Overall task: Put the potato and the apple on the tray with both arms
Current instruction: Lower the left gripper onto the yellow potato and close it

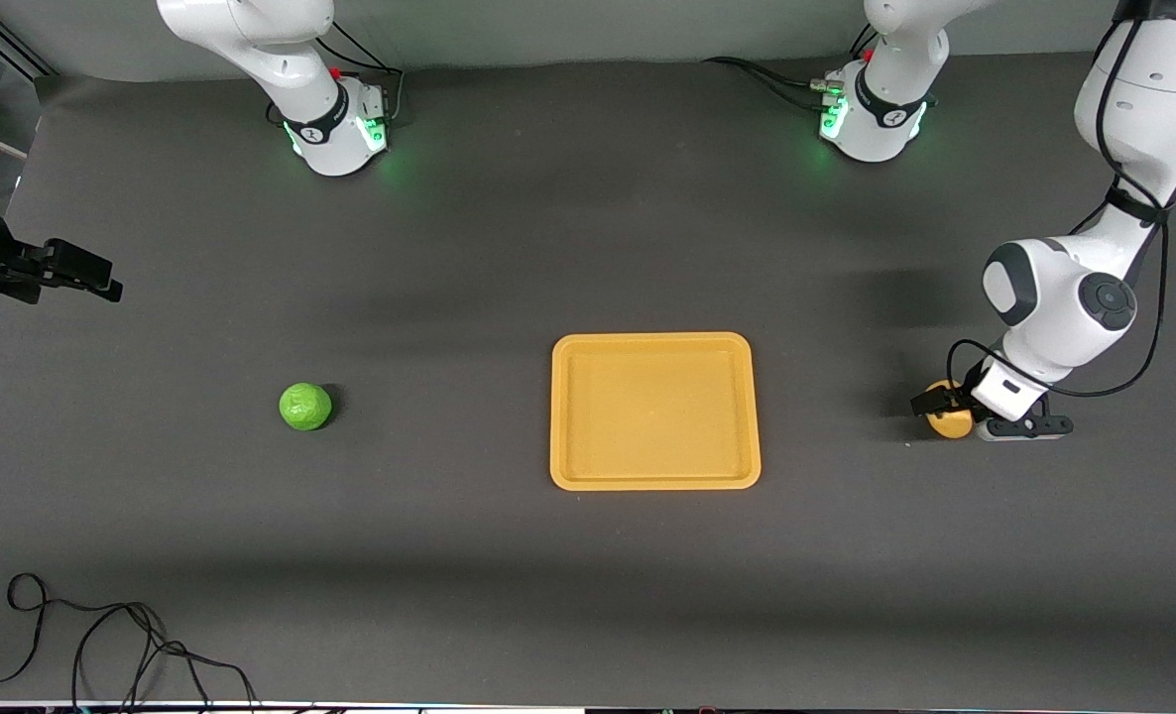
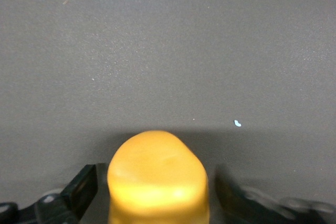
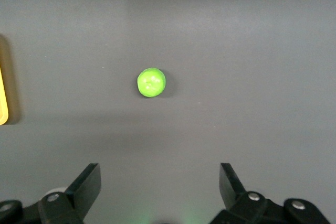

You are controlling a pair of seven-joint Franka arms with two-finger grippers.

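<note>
- Potato [image 2: 157,177]: lumpy yellow-tan oval, sat on the desk [image 1: 588,248] at the left arm's end, well apart from the tray [image 1: 654,342]. Judged light, firm and smooth; best taken across its narrow middle.
- Left gripper [image 1: 950,409]: down at the potato, fingers [image 2: 79,190] spread wide on either side, a gap showing each way; nothing gripped.
- Apple [image 1: 305,407]: bright green faceted ball, on the desk toward the right arm's end, well apart from the tray. Judged light, stiff and prone to roll; take hold at its widest girth.
- Right gripper [image 3: 160,192]: raised, apple ahead of it, fingers fully apart and empty.
- Tray: bare, mid-desk.
</note>
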